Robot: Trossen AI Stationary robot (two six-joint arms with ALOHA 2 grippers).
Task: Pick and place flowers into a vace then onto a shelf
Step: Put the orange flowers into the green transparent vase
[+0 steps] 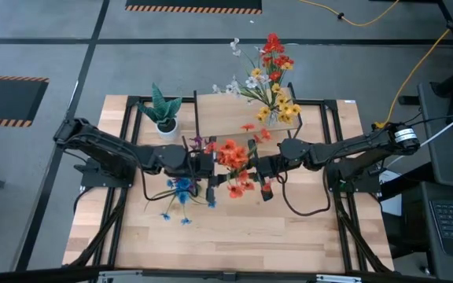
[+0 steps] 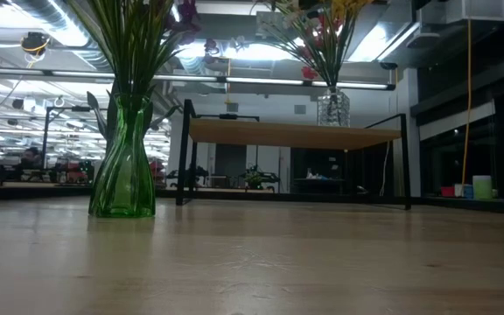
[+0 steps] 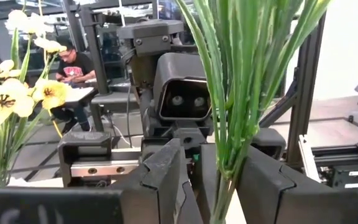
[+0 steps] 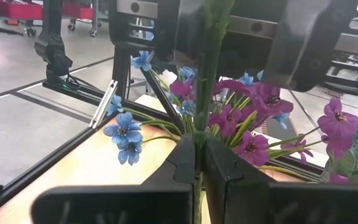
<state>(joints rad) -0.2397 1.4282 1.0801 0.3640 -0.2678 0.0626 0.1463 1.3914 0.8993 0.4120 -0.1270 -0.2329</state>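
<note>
Table centre crowded, front edge open

Both arms meet beside the green vase [image 2: 122, 162] among orange flowers [image 1: 232, 154]; shelf [image 1: 285, 118] and potted plant [image 1: 163, 112] block the back; bare tabletop [image 1: 234, 236] lies free nearer the front.
</note>
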